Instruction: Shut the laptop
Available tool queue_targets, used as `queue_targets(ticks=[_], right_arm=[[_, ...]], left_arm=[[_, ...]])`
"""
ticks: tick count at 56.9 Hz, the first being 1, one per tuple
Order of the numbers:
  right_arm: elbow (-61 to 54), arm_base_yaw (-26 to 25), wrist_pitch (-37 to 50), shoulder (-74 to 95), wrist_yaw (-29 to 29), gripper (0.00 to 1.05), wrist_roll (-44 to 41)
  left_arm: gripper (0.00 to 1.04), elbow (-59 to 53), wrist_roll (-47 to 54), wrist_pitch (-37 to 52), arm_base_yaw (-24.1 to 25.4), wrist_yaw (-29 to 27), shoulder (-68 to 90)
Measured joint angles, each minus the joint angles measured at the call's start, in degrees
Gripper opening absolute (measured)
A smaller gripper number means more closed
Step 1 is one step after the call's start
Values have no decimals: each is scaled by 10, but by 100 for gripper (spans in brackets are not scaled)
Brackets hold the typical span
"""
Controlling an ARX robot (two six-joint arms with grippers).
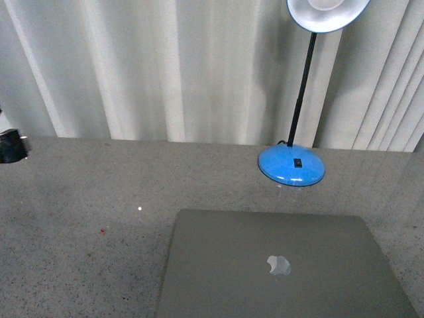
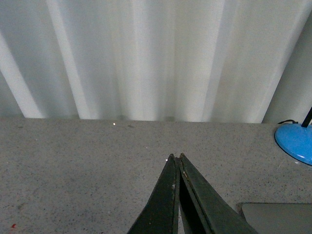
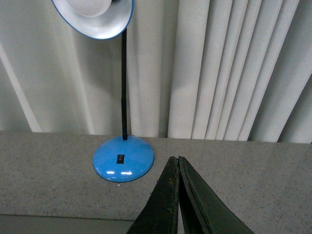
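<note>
The grey-silver laptop [image 1: 278, 265] lies on the speckled grey table with its lid down flat, apple logo facing up, at the front right in the front view. A corner of it shows in the left wrist view [image 2: 278, 217] and an edge in the right wrist view [image 3: 63, 224]. My left gripper [image 2: 176, 157] is shut and empty, held above the table beside the laptop's corner. My right gripper [image 3: 174, 159] is shut and empty, above the table beside the lamp base. A bit of my left arm shows at the left edge of the front view.
A desk lamp with a round blue base [image 1: 291, 165], black stem and white shade [image 1: 326, 13] stands behind the laptop; it also shows in the right wrist view [image 3: 123, 158]. White curtains hang behind.
</note>
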Motion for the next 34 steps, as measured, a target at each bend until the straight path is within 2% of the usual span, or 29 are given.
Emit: queue_targets(ticks=[5,15,30,34], right_arm=[[-28,-19,-10,-41,-10,3,2],[-80,-21,5,-73,-13,3,2],[-120,-22,-87,-206,-12,3,3],[-127,-22,-113,-238,-12,3,3]], left_arm=[[4,-45,1,14,20,18,-29],[4,-89,1,-20,46,43,-107],[4,-136,1,-111,78,73,-244],[4,-144,2,-139,105,110,-278]])
